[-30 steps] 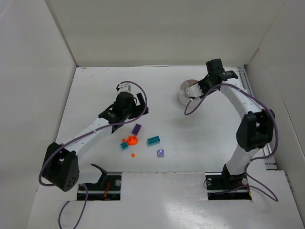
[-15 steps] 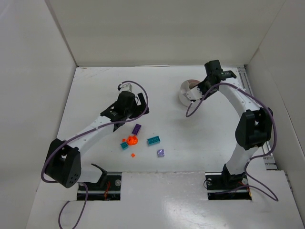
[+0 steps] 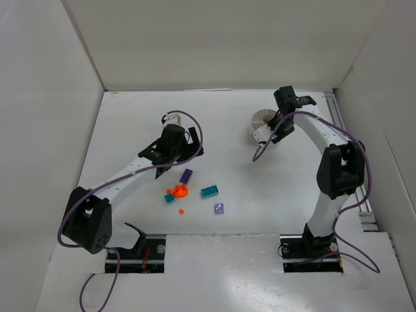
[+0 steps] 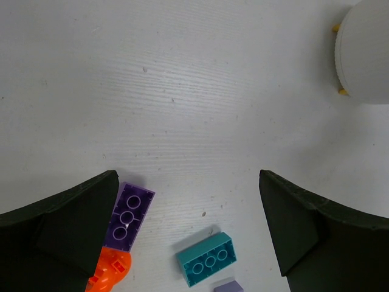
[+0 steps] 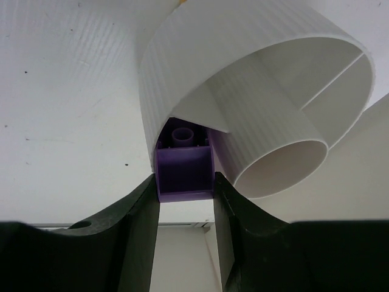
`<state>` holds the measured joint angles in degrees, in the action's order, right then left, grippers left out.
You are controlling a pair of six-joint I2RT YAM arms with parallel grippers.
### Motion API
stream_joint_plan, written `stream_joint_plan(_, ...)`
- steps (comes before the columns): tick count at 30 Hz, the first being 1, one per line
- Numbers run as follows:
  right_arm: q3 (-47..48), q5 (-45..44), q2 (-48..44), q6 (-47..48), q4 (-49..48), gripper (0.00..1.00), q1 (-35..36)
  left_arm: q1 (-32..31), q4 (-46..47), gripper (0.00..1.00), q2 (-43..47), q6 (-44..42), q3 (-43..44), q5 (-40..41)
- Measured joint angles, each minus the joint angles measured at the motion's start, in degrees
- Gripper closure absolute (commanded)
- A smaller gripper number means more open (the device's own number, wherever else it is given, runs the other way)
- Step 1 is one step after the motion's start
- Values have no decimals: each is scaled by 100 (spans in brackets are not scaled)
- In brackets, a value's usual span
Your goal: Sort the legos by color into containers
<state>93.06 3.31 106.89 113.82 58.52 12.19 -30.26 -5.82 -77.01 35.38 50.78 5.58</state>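
Left claw [image 4: 188,182] is spread as wide as it goes, nothing in it, hanging over the middle-left of the table [image 3: 130,117]. The loose legos sit just on the near side of it. Going left to right: a small teal bit [image 3: 169,199], an orange piece [image 3: 180,191] with a tiny orange bit [image 3: 181,211] nearer the bases, and a long purple brick [image 4: 129,216] whose near end is right against the orange piece. Then a teal brick [image 4: 206,266] lies a little apart to the right, and a pale purple piece [image 3: 220,208] is near that one. In the wrist view the purple brick is just beside the left finger but not between the jaws.

Over at the far right is the white dish [image 3: 259,122]. The right claw [image 5: 185,182] is partway closed and pinching a purple block [image 5: 182,164] hollow underside forward. The block is at the mouth of the wedge compartment between the outer wall and the central ring. Can't tell whether it touches the dish.
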Motion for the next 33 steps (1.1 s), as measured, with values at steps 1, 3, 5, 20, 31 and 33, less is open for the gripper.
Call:
stream_joint_plan(1, 2, -7, 11, 0, -2, 70, 0, 0, 0, 0, -4, 0, 0, 0)
stream_joint_plan(3, 24, -15, 17, -2, 0, 58, 0, 0, -2, 0, -7, 0, 20, 0)
stream_joint_plan(5, 74, -20, 17, -4, 7, 52, 0, 0, 0, 0, -9, -2, 55, 0)
stream_joint_plan(20, -114, 525, -1947, -931, -1307, 0, -15, 0, -109, 0, 188, 0, 98, -50)
stream_joint_plan(31, -2044, 3473, -2474, -4815, -4430, 0, 46, 0, -341, 0, 1659, 52, -485, -92)
stream_joint_plan(33, -2507, 3134, -2444, -5375, -4559, 0, 304, 0, -470, 0, 1731, 92, -664, -105)
